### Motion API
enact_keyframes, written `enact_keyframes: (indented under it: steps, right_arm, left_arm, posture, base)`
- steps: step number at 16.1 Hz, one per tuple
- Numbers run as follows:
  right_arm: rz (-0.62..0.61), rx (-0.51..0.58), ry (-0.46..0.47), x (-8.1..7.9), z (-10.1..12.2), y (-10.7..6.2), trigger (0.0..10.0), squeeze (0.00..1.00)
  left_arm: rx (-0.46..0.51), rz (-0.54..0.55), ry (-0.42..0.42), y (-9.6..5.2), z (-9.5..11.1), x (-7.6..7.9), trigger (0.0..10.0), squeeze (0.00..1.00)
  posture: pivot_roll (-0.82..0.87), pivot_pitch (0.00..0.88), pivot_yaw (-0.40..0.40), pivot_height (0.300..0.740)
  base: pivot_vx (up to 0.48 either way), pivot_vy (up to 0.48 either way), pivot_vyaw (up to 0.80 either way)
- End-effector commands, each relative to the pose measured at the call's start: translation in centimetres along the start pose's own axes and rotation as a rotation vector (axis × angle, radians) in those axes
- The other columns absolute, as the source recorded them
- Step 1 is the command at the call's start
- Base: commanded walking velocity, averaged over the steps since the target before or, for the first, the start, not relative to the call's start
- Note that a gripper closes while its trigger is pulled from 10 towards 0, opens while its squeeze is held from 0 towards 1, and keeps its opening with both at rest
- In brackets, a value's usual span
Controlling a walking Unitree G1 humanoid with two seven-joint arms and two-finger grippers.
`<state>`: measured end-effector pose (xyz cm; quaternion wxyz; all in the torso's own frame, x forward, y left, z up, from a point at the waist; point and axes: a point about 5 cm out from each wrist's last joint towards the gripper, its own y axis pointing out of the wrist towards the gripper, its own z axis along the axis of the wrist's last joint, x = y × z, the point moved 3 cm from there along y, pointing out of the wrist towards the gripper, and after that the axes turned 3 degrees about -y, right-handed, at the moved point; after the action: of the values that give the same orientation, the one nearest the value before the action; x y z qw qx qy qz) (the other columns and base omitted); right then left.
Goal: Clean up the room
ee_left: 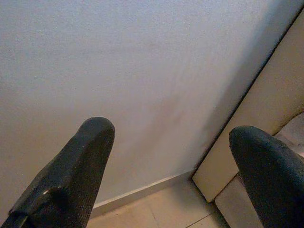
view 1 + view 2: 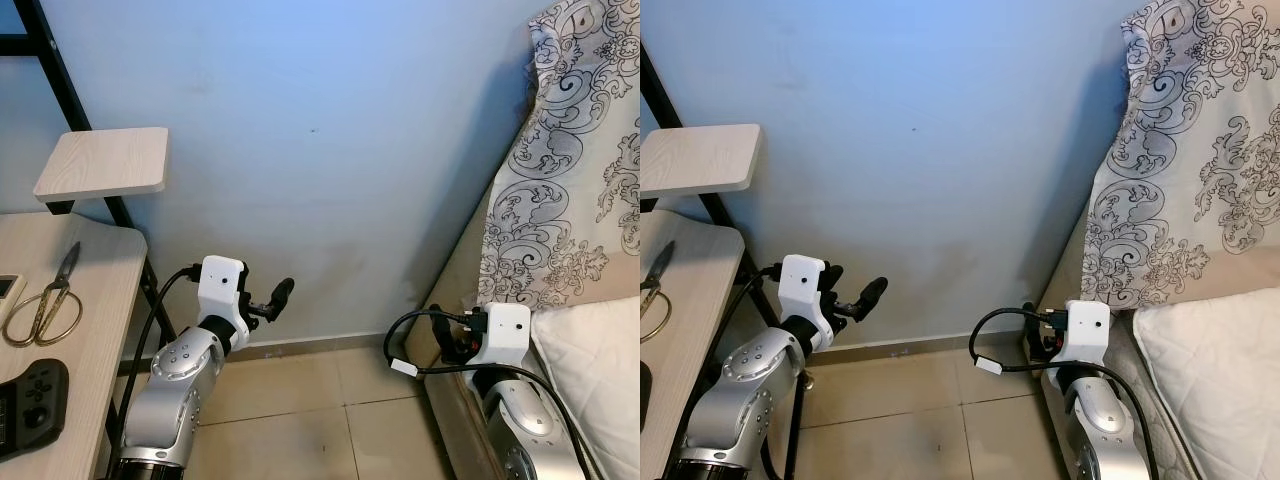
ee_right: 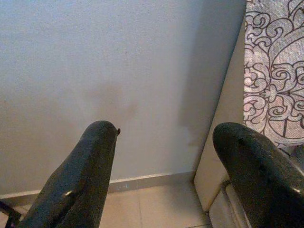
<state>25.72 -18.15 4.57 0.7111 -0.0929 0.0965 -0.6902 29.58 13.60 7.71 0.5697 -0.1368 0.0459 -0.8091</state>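
Both my left pincer (image 1: 166, 175) and right pincer (image 3: 161, 171) gape wide, empty. The scissors (image 2: 48, 302) on the table (image 2: 95, 330) look stiff, sharp; I'd grip the handles.

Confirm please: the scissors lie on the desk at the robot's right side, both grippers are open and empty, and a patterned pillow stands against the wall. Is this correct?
One detail is wrong. The scissors lie on the desk at the robot's left side, as the left eye view shows. The rest holds: the left gripper and the right gripper are open and empty, and the patterned pillow stands against the wall.
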Motion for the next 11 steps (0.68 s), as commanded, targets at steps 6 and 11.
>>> enact_keyframes:
  steps: [6, 11]
  right_arm:
    - [-0.010, 0.024, 0.003, 0.2, 0.7, 0.1, 10.0, 0.00]
    - [-0.031, 0.108, -0.070, 0.5, 2.7, 2.9, 10.0, 0.00]
  left_arm:
    - [-0.007, 0.005, 0.004, 0.1, -0.1, 0.0, 10.0, 0.00]
    - [0.038, -0.063, 0.135, 2.9, 0.8, 0.3, 10.0, 0.00]
  posture:
    - [-0.02, 0.000, -0.040, 0.740]
    - [-0.08, 0.000, 0.019, 0.740]
  base:
    - [0.000, 0.000, 0.00]
    - [0.000, -0.096, 0.00]
